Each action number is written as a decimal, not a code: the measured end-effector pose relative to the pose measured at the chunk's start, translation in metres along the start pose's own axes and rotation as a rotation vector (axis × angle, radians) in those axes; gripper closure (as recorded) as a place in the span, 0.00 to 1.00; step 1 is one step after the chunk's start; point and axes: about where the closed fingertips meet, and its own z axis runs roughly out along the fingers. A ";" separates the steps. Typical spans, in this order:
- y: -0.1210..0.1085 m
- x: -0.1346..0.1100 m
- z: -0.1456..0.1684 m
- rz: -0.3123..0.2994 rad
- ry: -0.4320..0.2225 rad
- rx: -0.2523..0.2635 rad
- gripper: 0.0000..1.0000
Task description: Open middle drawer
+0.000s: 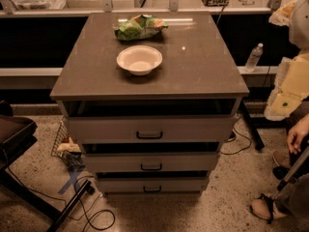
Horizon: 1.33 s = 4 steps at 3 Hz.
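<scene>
Pale grey, the middle drawer sits between the top drawer and the lowest drawer under the desk. Its front faces the camera and its long axis runs left to right. The dark bar handle lies level at its centre, and a dark gap runs along its upper edge. Speckled floor lies in front, with cables at lower left and a sandalled foot at lower right. A bowl and a green bag rest on the desk. The pincer is at the right edge of the view, fully open.
</scene>
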 end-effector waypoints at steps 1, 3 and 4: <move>0.000 0.000 0.000 0.000 0.000 0.000 0.00; 0.020 0.028 0.084 0.059 -0.023 0.043 0.00; 0.030 0.050 0.146 0.094 -0.061 0.042 0.00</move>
